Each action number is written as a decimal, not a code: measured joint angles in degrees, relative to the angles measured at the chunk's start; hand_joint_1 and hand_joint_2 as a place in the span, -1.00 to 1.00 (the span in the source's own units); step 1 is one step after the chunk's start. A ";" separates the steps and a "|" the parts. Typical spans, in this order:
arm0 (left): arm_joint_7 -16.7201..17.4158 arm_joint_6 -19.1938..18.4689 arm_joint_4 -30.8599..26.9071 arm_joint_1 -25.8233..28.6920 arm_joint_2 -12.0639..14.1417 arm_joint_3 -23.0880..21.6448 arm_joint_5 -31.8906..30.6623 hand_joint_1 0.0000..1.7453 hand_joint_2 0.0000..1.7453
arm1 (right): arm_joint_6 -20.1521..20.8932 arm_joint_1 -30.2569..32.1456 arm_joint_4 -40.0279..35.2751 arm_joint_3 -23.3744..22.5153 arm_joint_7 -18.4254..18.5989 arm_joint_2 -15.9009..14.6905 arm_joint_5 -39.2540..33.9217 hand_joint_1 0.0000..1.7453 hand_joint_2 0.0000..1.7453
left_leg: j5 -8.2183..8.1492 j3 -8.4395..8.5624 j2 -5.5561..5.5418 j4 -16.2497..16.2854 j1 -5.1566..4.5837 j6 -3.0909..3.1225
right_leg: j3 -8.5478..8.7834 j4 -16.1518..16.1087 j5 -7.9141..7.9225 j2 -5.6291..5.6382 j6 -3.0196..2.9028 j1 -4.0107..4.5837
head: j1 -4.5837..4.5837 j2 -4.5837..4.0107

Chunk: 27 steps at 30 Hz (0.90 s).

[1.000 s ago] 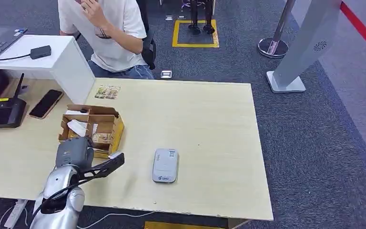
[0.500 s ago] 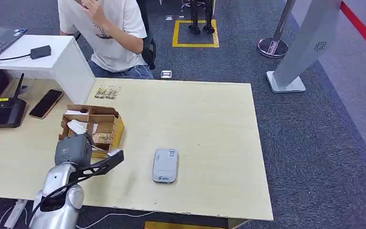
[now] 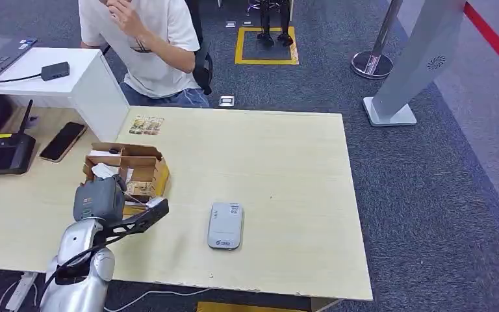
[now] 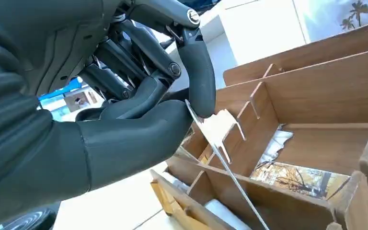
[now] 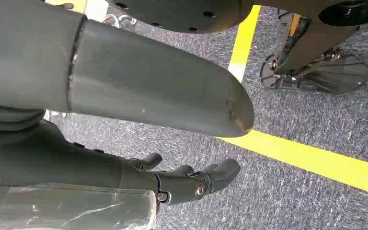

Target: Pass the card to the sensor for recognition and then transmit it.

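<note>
Desk (image 3: 286, 156) fills the centre of the head view, light wood. A person (image 3: 146, 39) in a white shirt sits at its far edge, upper left of frame. Cardboard organizer box (image 3: 136, 170) sits left of centre on the desk, with divided compartments and printed cards in some. Black device with antenna (image 3: 0, 153) at the far left edge, phone (image 3: 63, 141) just beside it. Grey sensor (image 3: 225, 225) lies flat at lower centre, apart from the box. Left hand (image 3: 120, 211) at lower left, over the near edge of the box, pinching the card (image 4: 215, 129) between thumb and a finger, card thin, edge-on, above the box dividers. Right hand (image 5: 191, 184) hangs over carpet, fingers loosely extended, holding nothing.
</note>
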 joint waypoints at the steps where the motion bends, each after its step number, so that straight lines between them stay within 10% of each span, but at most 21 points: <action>1: 0.00 0.00 -0.02 -0.05 0.00 0.02 0.02 1.00 1.00 | -0.02 0.00 0.00 0.00 0.00 0.00 0.00 -1.00 -1.00 | 0.00 0.00 0.00 0.00 0.00 0.00 | 0.00 0.00 0.00 0.00 0.00 0.00 | 0.00 0.00; 27: 0.00 0.02 -0.02 -2.97 -0.37 0.07 0.00 1.00 1.00 | 0.07 -0.21 0.02 0.00 -0.79 -0.02 0.15 -1.00 -1.00 | 0.00 0.00 0.00 0.00 0.00 0.00 | 0.00 0.00 0.01 0.00 0.00 0.00 | 0.00 0.00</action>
